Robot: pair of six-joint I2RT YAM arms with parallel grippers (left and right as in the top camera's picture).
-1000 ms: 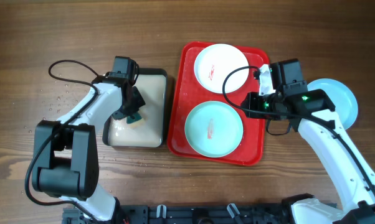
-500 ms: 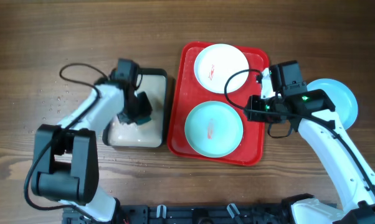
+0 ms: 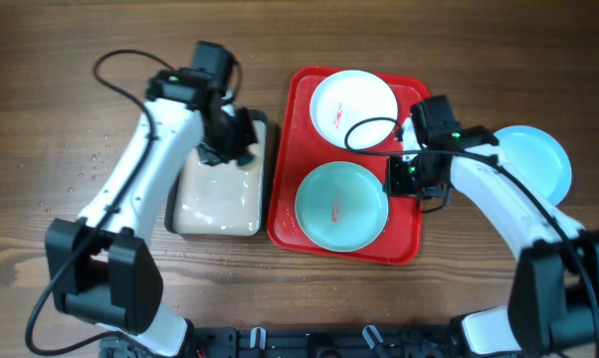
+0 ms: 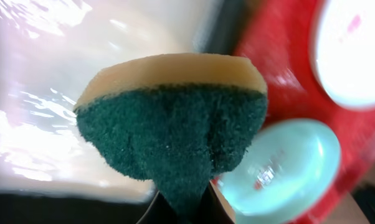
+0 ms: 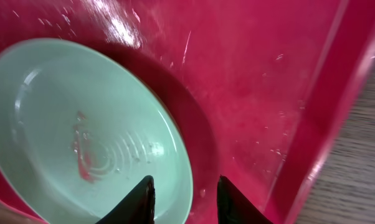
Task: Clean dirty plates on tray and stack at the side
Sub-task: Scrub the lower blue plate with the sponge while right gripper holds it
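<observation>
The red tray (image 3: pixel 409 244) holds a white plate (image 3: pixel 352 107) with a red smear at the back and a light blue plate (image 3: pixel 340 205) with a red smear at the front. Another light blue plate (image 3: pixel 534 161) lies on the table to the right. My left gripper (image 3: pixel 232 147) is shut on a yellow and green sponge (image 4: pixel 172 118), above the right edge of the small tray of cream liquid (image 3: pixel 218 194). My right gripper (image 5: pixel 184 202) is open, its jaws straddling the right rim of the front blue plate (image 5: pixel 81 134) over the tray floor (image 5: pixel 262 81).
The black-rimmed tray of cream liquid stands left of the red tray. Water droplets (image 3: pixel 93 159) speckle the wood at the left. Cables loop over both arms.
My left gripper has lifted the sponge out of the cream liquid and carried it back and right to that tray's right edge. My right gripper has lowered to the front plate's rim.
</observation>
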